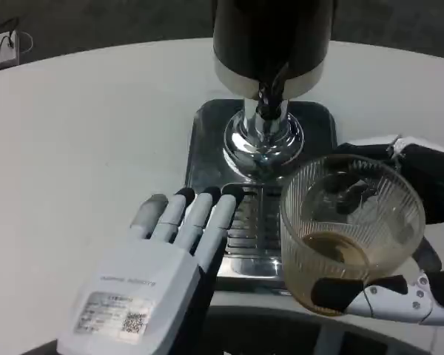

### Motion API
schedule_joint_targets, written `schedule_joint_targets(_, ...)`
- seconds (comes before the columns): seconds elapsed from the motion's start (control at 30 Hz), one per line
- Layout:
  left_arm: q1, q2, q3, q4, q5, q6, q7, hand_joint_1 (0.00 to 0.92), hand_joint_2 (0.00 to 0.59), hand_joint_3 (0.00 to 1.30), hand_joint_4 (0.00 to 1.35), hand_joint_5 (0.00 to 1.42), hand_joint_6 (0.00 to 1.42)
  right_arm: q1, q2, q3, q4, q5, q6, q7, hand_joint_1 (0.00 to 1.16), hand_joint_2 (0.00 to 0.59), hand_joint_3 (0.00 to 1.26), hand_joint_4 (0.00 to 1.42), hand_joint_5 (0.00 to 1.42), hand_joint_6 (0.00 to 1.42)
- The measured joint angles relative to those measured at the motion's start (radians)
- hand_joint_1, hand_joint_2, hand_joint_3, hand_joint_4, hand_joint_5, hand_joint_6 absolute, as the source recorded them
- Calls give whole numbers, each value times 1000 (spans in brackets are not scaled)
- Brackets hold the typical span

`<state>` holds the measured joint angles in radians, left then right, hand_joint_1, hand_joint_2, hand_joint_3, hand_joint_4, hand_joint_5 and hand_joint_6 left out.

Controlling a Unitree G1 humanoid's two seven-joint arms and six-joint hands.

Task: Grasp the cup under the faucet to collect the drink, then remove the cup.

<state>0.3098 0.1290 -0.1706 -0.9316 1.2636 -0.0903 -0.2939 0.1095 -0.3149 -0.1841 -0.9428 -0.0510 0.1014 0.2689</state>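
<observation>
A clear ribbed cup (349, 229) with a little brown drink in its bottom is held up to the right of the dispenser's drip grille. My right hand (407, 244) grips it, one finger across its near side and others round its far side. The black and chrome dispenser (270, 52) rises behind it, its faucet (270, 100) pointing down over the chrome base, left of and behind the cup. My left hand (159, 274) hovers flat and open, fingers stretched toward the drip tray (207, 140) with their tips at its left front edge.
The round white table (81, 133) stretches wide to the left and behind. Its front edge curves just below my hands. A pale power strip (0, 48) with a cable sits at the far left corner.
</observation>
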Motion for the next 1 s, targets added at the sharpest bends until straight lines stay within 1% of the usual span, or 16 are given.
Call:
schedule_joint_targets(0.13, 6, -3, 0, 0, 0, 0, 0, 65, 75, 0, 0, 0, 0, 0, 0, 0, 0, 0, 2, 0, 1159, 81, 908, 1048, 1215, 1424)
schedule_joint_targets(0.43, 23, -27, -7, 0, 3, 0, 0, 65, 75, 0, 0, 0, 0, 0, 0, 1, 0, 0, 3, 0, 1159, 81, 908, 1048, 1203, 1424)
schedule_joint_targets(0.87, 30, -27, 5, 0, 3, 0, 0, 65, 75, 0, 0, 0, 0, -9, 1, 14, 0, 0, 17, -1, 1159, 81, 914, 1048, 1202, 1424)
schedule_joint_targets(1.0, 31, -27, 7, 0, 2, 0, 0, 65, 75, 0, 0, 0, 0, -9, 7, 24, 0, 0, 24, -1, 1159, 81, 916, 1048, 1202, 1424)
